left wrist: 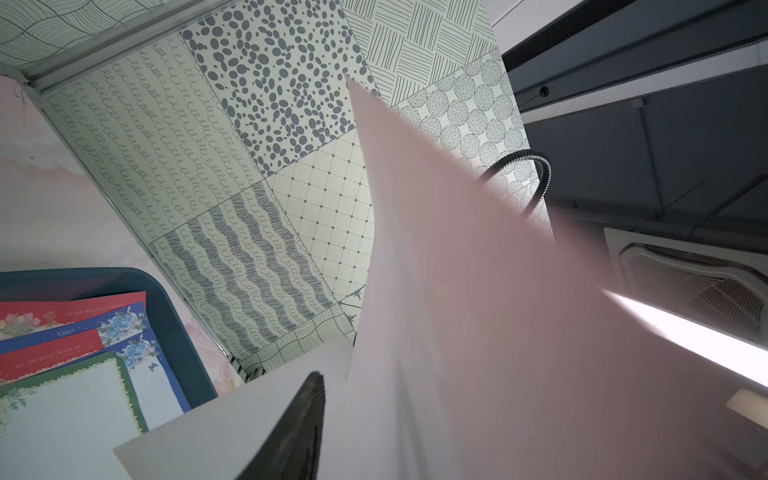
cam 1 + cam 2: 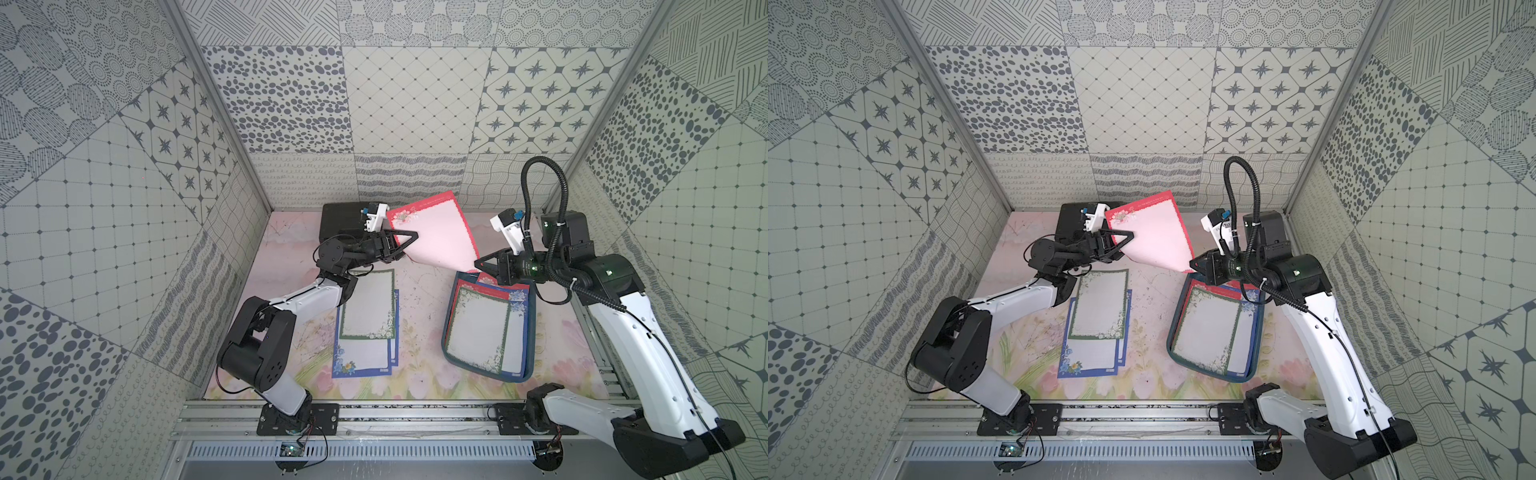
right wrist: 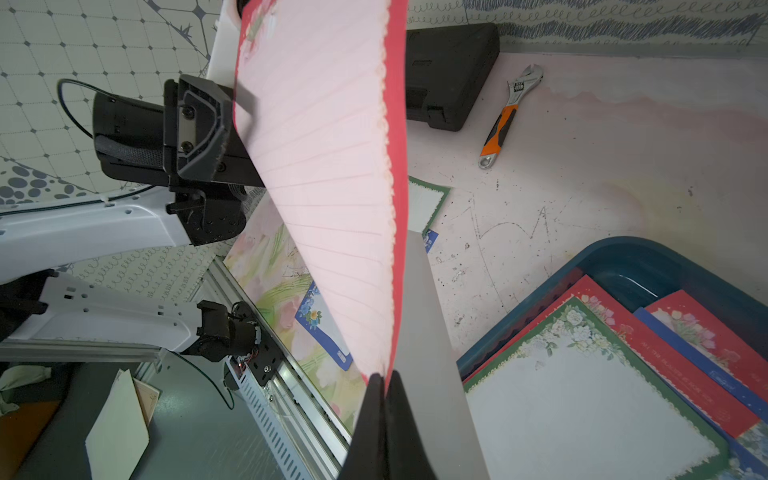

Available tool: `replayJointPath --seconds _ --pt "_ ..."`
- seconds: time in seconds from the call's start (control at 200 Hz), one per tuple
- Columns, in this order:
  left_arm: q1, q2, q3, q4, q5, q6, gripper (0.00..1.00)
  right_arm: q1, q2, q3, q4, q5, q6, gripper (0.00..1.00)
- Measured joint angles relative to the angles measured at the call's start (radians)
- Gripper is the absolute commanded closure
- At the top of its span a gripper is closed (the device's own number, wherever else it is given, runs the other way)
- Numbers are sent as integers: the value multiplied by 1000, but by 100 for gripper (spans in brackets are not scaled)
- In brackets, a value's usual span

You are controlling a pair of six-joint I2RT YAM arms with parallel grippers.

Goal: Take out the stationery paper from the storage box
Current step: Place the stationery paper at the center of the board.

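the right pincer (image 2: 478,264) is clenched on one corner of a red-bordered sheet (image 2: 432,232), held clear above the far end of the storage box (image 3: 631,262). the left pincer (image 2: 410,243) sits at the sheet's opposite edge with one finger over its face; i cannot tell whether it pinches the paper or only straddles it. this looks like a hand-over, midway through the task. a green-bordered sheet (image 2: 368,305) and blue-bordered sheets (image 2: 361,357) lie flat on the worktop (image 2: 419,299) towards its left edge, while more stationery paper (image 2: 478,328) lies in the box near the right edge. next, the left needs a sure pinch before the right lets go. the sheet is thin, ruled and limp, bowing between the two. the box is smooth plastic, low-walled and round-cornered.
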Motion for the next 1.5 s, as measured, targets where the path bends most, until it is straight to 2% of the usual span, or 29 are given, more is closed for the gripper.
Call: replayJointPath --seconds 0.29,0.485,0.58,0.665,0.79,0.835,0.895,1.066,1.291,1.496 --pt "18 -2 -19 -2 -50 28 71 -27 -2 -123 134 -80 158 100" --pt "28 -6 -19 -13 -85 54 84 -32 -2 -172 195 -130 235 100" --pt "32 -12 -19 -32 -90 70 94 -32 -8 -185 215 -150 253 94" --pt "33 -24 -19 -56 -92 90 100 -32 -23 -196 229 -169 264 84" --pt "34 -51 -19 -101 -93 118 100 -32 -52 -211 241 -193 264 47" --pt "34 -64 -18 -127 -92 132 100 -32 -61 -216 245 -196 261 37" --pt "34 -84 -14 -168 -92 154 100 -33 -79 -225 252 -197 251 30" --pt "34 -156 41 -402 -84 261 100 -33 -158 -253 280 -159 227 17" --pt "37 -265 149 -907 -86 513 100 -33 -240 -281 349 -123 210 15" --pt "52 -314 131 -1253 -84 652 100 -33 -233 -305 378 -113 211 15"
